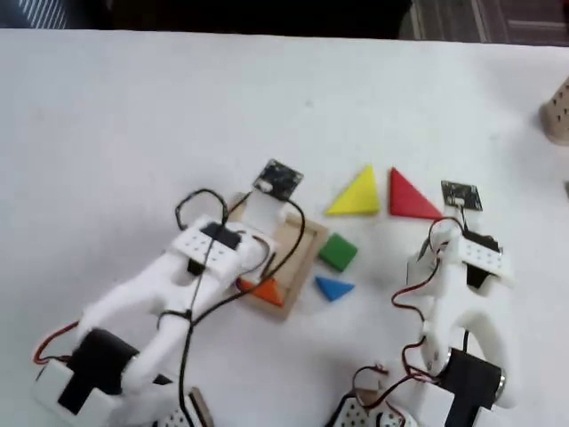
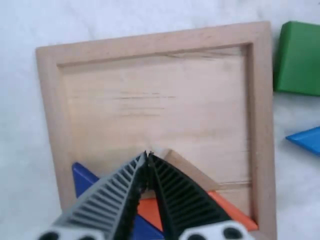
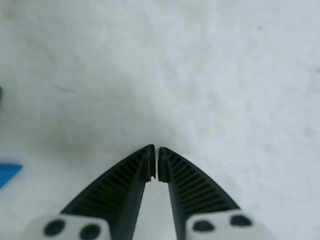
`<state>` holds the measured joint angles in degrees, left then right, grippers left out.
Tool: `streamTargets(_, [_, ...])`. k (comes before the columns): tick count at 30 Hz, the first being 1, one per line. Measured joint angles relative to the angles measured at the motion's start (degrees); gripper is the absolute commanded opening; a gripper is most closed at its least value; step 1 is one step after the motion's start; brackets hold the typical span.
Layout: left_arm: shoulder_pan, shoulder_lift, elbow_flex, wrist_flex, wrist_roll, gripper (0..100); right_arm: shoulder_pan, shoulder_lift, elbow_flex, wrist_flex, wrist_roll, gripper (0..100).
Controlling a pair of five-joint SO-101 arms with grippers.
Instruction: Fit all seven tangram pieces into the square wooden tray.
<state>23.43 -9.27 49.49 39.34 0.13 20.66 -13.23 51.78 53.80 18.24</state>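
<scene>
White table (image 1: pixel 133 116), dark floor beyond its far edge. High view: the tray (image 1: pixel 313 238) lies near the table's middle, with the left arm (image 1: pixel 151 294) stretched over its near-left part. An orange piece (image 1: pixel 267 289) sits in the tray's near corner. Four pieces lie loose on the table to the tray's right: a green square (image 1: pixel 338 252) just beside the rim, a light blue triangle (image 1: pixel 333 287) nearer the arms, and a yellow triangle (image 1: pixel 356 194) and red triangle (image 1: pixel 411 196) side by side farther off. The right arm (image 1: pixel 444 276) stands well apart from the tray, right of the loose pieces. Left wrist view: the left claw (image 2: pixel 148 156) is over the tray floor, fingers pressed together, nothing between them. Behind the fingers, the orange piece and a dark blue piece (image 2: pixel 82 176) lie inside the tray against one side, and most of the floor is bare wood. The green square and light blue triangle lie outside the rim. Right wrist view: the right claw (image 3: pixel 154 162) is over bare table, fingertips all but touching and gripping nothing, with a sliver of the light blue triangle at the frame edge.
</scene>
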Motion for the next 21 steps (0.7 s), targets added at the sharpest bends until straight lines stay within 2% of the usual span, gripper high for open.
streamTargets(4, [-0.7, -3.78, 0.09, 0.0, 0.0, 2, 0.0, 0.0, 0.0, 0.0, 0.0, 2.1])
streamTargets(14, [-8.44, -16.35, 4.66, 0.0, 0.0, 2, 0.0, 0.0, 0.0, 0.0, 0.0, 2.1])
streamTargets(17, [-5.98, -16.7, 8.09, -1.32, 0.0, 2, 0.0, 0.0, 0.0, 0.0, 0.0, 2.1])
streamTargets(21, [2.55, -16.7, 12.13, -3.96, 0.0, 2, 0.0, 0.0, 0.0, 0.0, 0.0, 2.1])
